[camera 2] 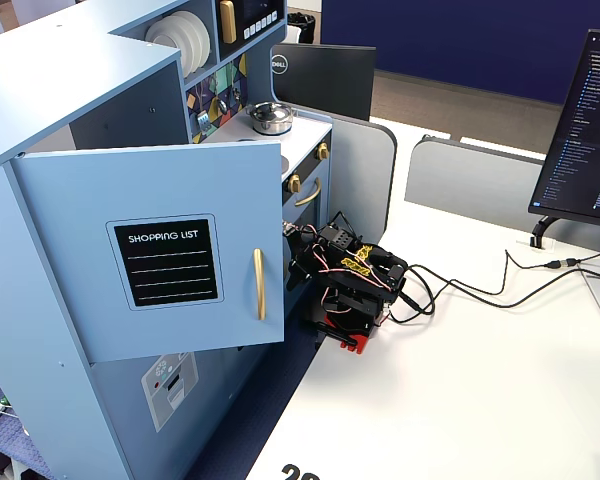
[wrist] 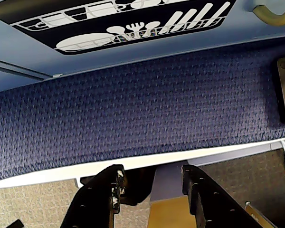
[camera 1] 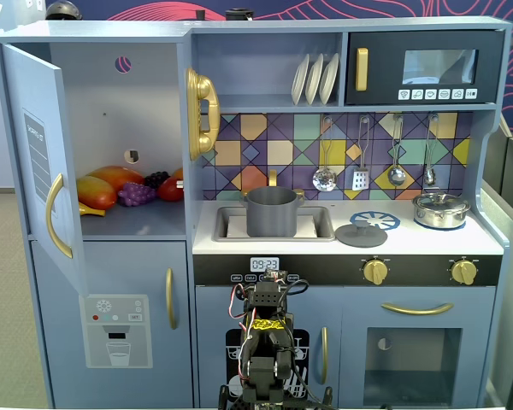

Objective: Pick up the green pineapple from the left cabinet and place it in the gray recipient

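Here: left cabinet (camera 1: 120,128) stands with its door (camera 1: 38,162) swung open. Arm (camera 1: 265,342) folded low at 6 o'clock before the kitchen, wrist pointing down at blue carpet (wrist: 133,109). Gray pot (camera 1: 271,211) sits in the sink. Gripper (wrist: 152,183) partly open, empty. Green pineapple not visible among the shelf fruit (camera 1: 128,188).
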